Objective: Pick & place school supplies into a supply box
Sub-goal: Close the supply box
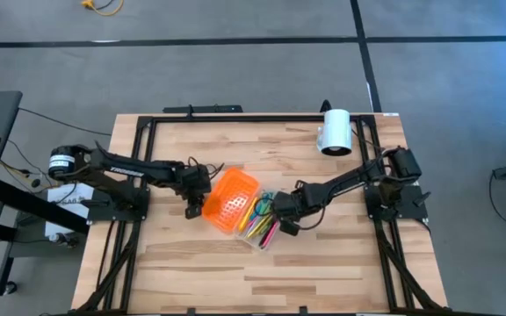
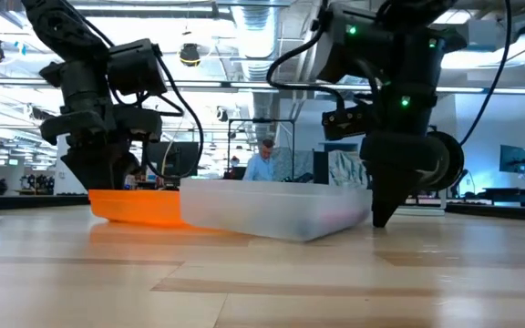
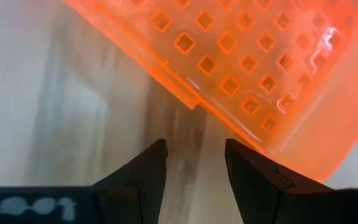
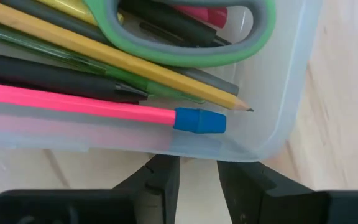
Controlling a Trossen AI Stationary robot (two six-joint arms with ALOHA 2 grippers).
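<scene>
Supply box (image 1: 262,221) sat mid-table, clear tray with long axis on diagonal, running from far-right toward near-left. School supplies (image 4: 104,68) lay inside along that axis: pencil tip and pink pen's blue cap at corner by right gripper (image 4: 197,177). Orange lid (image 1: 230,200) lay open flat, touching tray's left side. Right gripper at tray's right corner, fingers slightly apart, gripping nothing. Left gripper (image 3: 194,168) just beside lid's left edge, narrow gap, empty.
</scene>
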